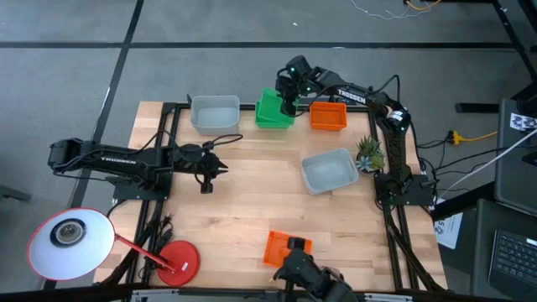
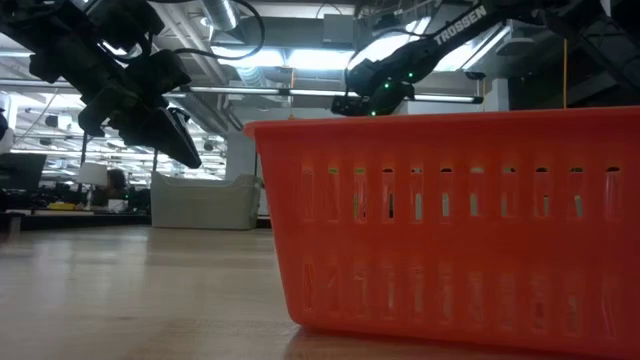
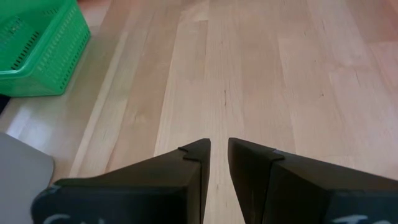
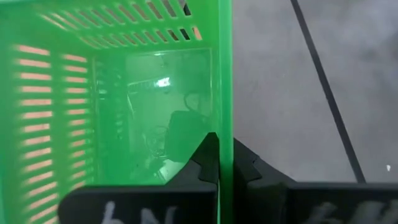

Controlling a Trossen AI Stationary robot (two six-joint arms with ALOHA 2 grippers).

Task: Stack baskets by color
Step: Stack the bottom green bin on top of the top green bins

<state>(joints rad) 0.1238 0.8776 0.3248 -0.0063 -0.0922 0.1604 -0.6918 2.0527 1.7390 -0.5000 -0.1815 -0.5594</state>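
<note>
At the table's far edge a green basket (image 1: 272, 110) has my right gripper (image 1: 289, 104) shut on its wall; the right wrist view looks into that green basket (image 4: 124, 112). Beside it stand a grey basket (image 1: 214, 113) and an orange basket (image 1: 328, 116). Another grey basket (image 1: 329, 170) sits mid-right. An orange basket (image 1: 284, 247) lies at the near edge and fills the low view (image 2: 450, 220). My left gripper (image 1: 210, 174) hovers over the bare table at the left, its fingers (image 3: 219, 152) a narrow gap apart with nothing between them. My right gripper pinches one side wall of the green basket at its rim (image 4: 224, 118), one finger (image 4: 208, 155) inside the basket and the other (image 4: 247, 165) outside. The fingers slant down from the table's right and lie along the wall. I cannot tell whether the basket is clear of the table.
A small potted plant (image 1: 367, 153) stands at the right edge beside the mid-right grey basket. A round red disc (image 1: 178, 258) and a white round lamp head (image 1: 70, 243) are at the near left. Bare wood lies across the table's middle (image 1: 252, 193).
</note>
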